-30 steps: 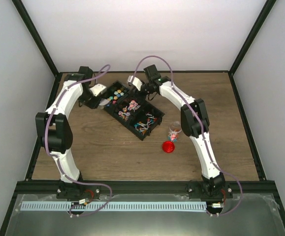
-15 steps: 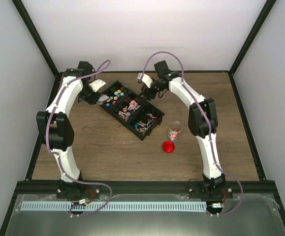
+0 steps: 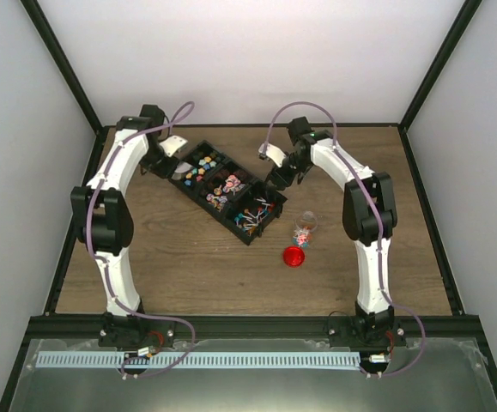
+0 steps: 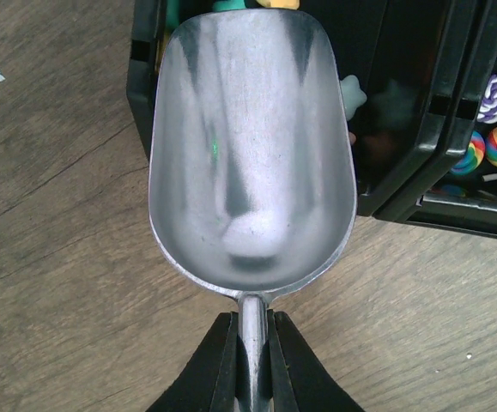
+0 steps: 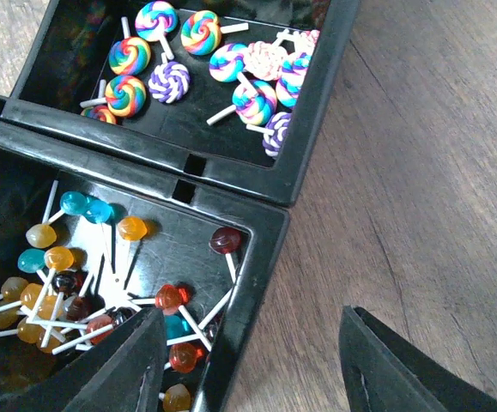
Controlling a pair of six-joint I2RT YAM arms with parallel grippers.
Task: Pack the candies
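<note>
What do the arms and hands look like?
The left arm and right arm: white shells, black joint housings and bases, a purple cable looping along each. The left hand and right hand: matte black, wedge-shaped fingers, no visible markings.

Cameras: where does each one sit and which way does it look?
Top external: high behind the arm bases, looking down on the wooden table, black tray, glass jar and red lid; the left arm and right arm show whole.
Left wrist: on the left arm, looking down past its fingers, shut on an empty metal scoop at the tray's edge.
Right wrist: on the right arm, looking down on swirl lollipops and ball lollipops; its open fingers show below.
Shared: all three see the tray; both wrists catch swirl lollipops.
</note>
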